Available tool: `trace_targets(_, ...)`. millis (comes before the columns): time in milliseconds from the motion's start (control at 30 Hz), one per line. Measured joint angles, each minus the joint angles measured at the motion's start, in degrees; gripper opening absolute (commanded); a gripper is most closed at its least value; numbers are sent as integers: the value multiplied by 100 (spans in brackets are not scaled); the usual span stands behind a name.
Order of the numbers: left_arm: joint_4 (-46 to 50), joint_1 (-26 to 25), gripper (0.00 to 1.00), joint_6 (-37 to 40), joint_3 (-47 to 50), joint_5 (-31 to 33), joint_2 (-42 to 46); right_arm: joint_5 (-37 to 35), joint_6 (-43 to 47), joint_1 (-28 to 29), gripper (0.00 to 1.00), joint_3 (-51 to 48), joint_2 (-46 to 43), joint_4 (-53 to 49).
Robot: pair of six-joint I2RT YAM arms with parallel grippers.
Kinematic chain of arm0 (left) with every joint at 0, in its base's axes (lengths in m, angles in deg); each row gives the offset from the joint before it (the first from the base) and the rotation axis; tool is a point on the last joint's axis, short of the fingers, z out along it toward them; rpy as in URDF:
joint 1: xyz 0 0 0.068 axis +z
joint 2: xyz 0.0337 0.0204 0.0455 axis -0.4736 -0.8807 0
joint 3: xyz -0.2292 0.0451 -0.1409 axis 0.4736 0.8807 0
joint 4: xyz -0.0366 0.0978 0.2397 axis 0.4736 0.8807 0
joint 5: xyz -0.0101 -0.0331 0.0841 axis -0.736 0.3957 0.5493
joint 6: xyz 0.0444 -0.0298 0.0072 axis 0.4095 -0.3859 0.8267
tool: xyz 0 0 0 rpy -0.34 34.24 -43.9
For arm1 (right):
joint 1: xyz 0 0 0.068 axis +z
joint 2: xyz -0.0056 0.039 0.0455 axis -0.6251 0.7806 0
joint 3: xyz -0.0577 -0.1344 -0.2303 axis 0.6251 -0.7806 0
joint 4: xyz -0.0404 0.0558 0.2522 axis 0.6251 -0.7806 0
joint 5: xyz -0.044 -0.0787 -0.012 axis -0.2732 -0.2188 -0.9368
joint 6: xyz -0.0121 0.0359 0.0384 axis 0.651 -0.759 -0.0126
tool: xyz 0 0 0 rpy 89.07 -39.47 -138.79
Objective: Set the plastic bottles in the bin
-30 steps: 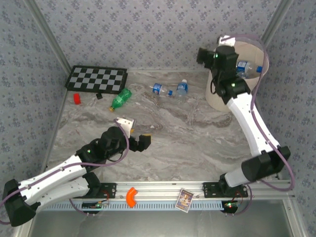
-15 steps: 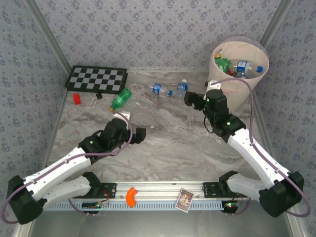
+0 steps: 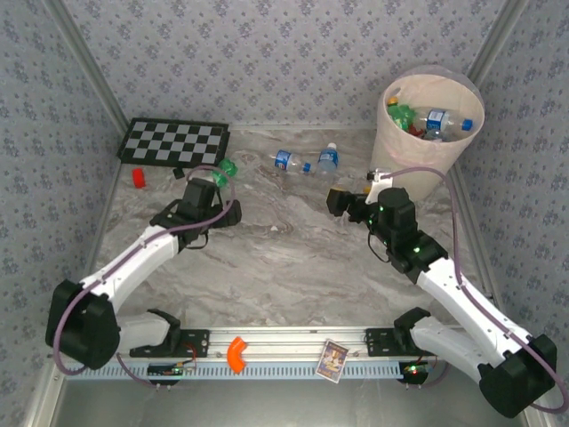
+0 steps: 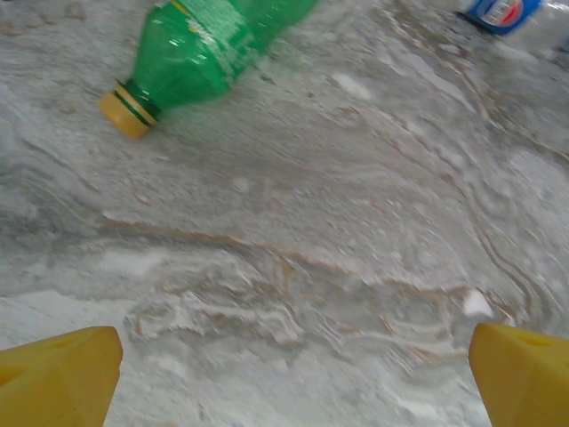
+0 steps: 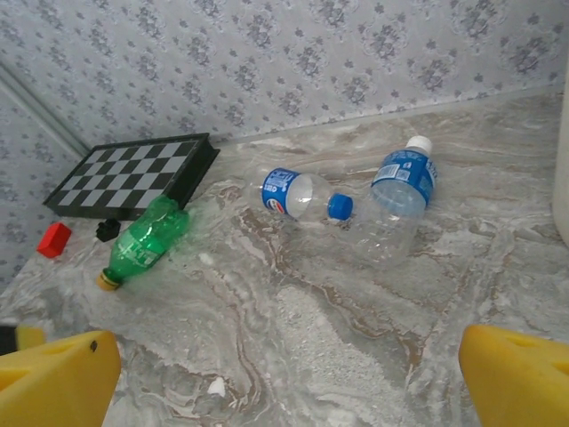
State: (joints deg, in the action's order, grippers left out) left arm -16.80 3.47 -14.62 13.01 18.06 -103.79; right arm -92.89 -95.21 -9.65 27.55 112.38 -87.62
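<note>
A green plastic bottle [image 3: 227, 166] with a yellow cap lies on the marble table near the chessboard, and also shows in the left wrist view [image 4: 209, 44]. My left gripper [image 3: 212, 182] hovers just short of it, open and empty [image 4: 289, 378]. Two clear bottles with blue labels [image 3: 286, 161] [image 3: 328, 159] lie side by side at the back centre; one has a blue cap [image 5: 298, 194], the other a white cap [image 5: 400, 191]. My right gripper [image 3: 333, 200] faces them from the right, open and empty [image 5: 289, 374]. The bin [image 3: 418, 160] at the back right holds several bottles [image 3: 440, 120].
A folded chessboard [image 3: 175, 142] lies at the back left with a small red block [image 3: 138, 177] and a black piece [image 3: 179, 173] before it. An orange hook [image 3: 236, 353] and a card [image 3: 332, 360] rest on the front rail. Walls close in on three sides.
My right arm came down from over the bin to well above the table and now faces left. My left arm swung from mid-table out to the green bottle. Both grippers stayed open.
</note>
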Motion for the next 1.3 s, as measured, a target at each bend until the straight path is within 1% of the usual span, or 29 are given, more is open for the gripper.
trace_targets(267,-361,953,100,149,-581,-186,-1064,251,0,0,99,-39,-2,109)
trace_targets(400,-619,1255,100,168,-815,-339,-1685,289,0,0,99,-39,-13,109)
trace_targets(567,-662,1316,99,343,-1488,-503,-2712,297,-2,0,100,-39,-61,94)
trace_targets(767,-651,1333,99,632,-2133,-385,-3432,330,-4,13,100,-39,-142,33)
trace_targets(900,-647,1419,99,866,-2599,-424,-3862,330,-20,15,99,-39,-151,28)
trace_targets(1000,-634,1473,92,979,-2813,-699,-4116,330,-26,15,99,-39,-151,13)
trace_targets(1167,-636,1504,90,981,-2787,-1370,-4183,330,-26,15,99,-39,-149,0)
trace_targets(1300,-767,1445,88,872,-2542,-1718,-4175,339,-42,15,100,-39,-127,2)
